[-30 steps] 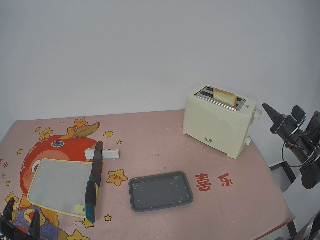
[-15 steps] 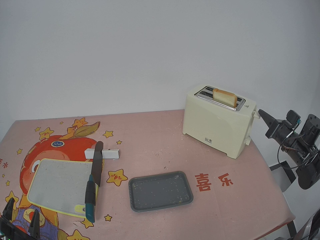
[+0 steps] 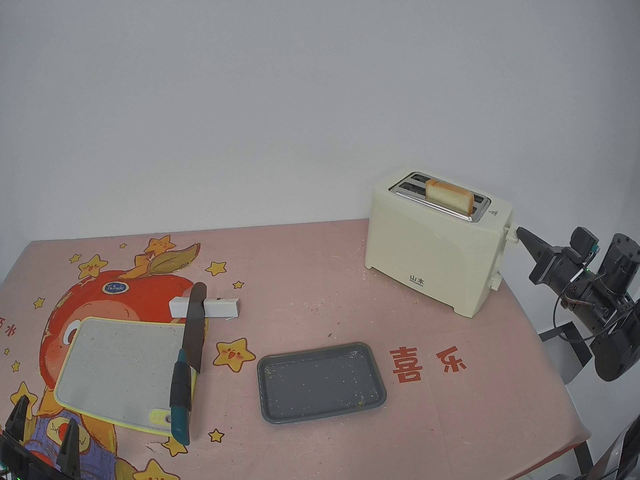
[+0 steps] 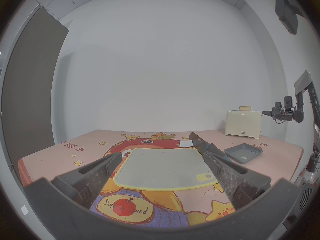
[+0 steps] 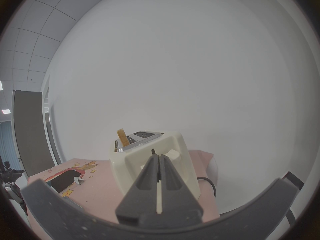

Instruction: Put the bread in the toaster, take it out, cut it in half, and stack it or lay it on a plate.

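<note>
Right gripper [image 3: 522,233] is pinched shut on nothing, its tip right at the lever [image 3: 511,235] on the toaster [image 3: 433,255] end that faces the tabletop's [image 3: 320,281] right edge. The bread [image 3: 450,195] stands in a slot, lengthwise. Left gripper [image 3: 41,433] gapes at the near-left corner, well apart. Is the tip touching the lever? We can't tell.

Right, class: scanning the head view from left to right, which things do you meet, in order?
cutting board → grey tray → toaster → right gripper. The knife and white block are left out, since they overlap each other and the board's right edge.
</note>
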Motion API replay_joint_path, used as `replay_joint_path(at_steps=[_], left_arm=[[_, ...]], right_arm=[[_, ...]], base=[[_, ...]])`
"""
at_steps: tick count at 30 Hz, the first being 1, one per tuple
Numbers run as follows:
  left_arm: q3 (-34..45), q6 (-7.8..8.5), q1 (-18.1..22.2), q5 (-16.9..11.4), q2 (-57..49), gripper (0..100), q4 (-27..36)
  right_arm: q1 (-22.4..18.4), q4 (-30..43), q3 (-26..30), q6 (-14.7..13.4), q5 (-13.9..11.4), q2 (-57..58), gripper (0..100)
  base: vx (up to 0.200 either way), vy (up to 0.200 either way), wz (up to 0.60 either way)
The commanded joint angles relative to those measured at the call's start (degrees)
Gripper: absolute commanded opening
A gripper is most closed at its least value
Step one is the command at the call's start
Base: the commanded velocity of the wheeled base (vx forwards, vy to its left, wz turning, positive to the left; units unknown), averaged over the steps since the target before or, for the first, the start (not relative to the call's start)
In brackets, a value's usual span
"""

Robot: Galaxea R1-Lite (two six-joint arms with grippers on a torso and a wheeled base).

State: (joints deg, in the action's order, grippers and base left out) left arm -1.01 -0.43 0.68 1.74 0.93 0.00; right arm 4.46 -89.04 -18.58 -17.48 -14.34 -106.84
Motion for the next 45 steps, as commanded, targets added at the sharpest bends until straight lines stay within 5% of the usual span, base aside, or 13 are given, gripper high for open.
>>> replay_joint_path(at_steps=[1, 45], left_arm=[[1.01, -0.01, 0.02, 0.01, -0.4, 100, 0.0], [1.01, -0.01, 0.02, 0.01, -0.4, 100, 0.0]], right_arm=[[0.02, -0.17, 0.47, -0.01, 0.01, -0.48, 0], [0.02, -0.17, 3.37, 3.33, -0.08, -3.9, 0]], base=[[0.0, 0.0, 0.0], [0.0, 0.0, 0.0]])
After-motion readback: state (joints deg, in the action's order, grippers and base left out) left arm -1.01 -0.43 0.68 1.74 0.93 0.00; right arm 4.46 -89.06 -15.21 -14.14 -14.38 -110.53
